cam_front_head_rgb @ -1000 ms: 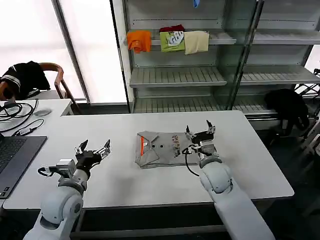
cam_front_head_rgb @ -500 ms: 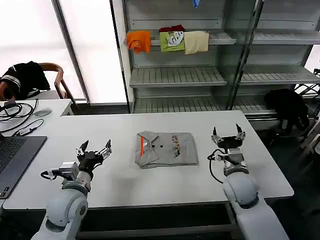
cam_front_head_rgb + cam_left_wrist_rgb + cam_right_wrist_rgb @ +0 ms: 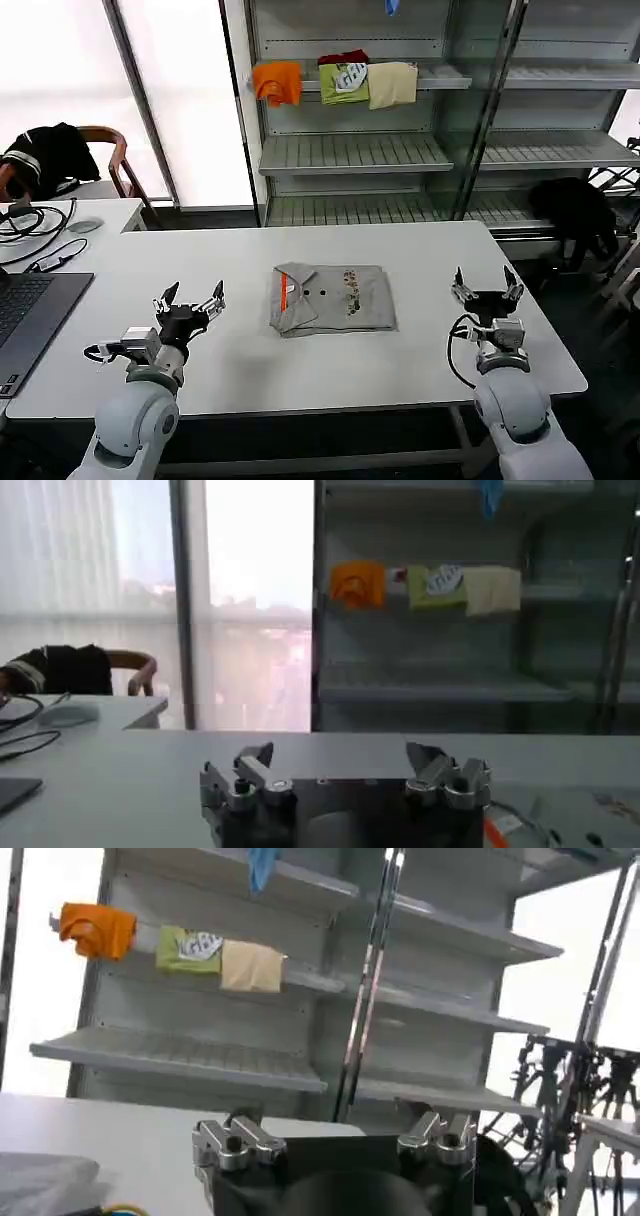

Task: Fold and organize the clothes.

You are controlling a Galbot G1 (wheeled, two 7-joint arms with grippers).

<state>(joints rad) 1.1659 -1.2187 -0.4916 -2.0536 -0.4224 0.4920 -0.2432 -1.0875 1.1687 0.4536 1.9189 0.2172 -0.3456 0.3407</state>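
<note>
The clothes (image 3: 332,298) lie as one soft, light grey folded bundle at the middle of the white surface (image 3: 250,370), a roughly rectangular packet with rounded, slightly rumpled edges; we count on it one strip of orange at the collar on its left end, two small dark buttons just beside that, and one small multicoloured print near the centre; we cannot tell from the fold how many shirts make up the bundle; the surface is smooth and matte, with rounded corners; the left pincer (image 3: 187,301) hovers over the surface to the left of the bundle, apart from it, its dark metal fingers spread wide and holding nothing; the right pincer (image 3: 486,291) stands to the right of the bundle, well apart, its fingers likewise spread and gripping nothing, a black cable looping beside its wrist; in the left wrist view the left pincer (image 3: 345,770) shows two blocky prongs with a clear gap between them, and in the right wrist view the right pincer (image 3: 335,1133) shows the same open pair; behind the surface stands a grey metal shelving unit (image 3: 350,150) with slatted shelves; on its upper shelf we count four folded garments in a row, one orange (image 3: 278,80), one dark red, one green (image 3: 344,82), one cream (image 3: 394,83); at the far left lies a dark laptop (image 3: 30,315), flat and hard-edged.
</note>
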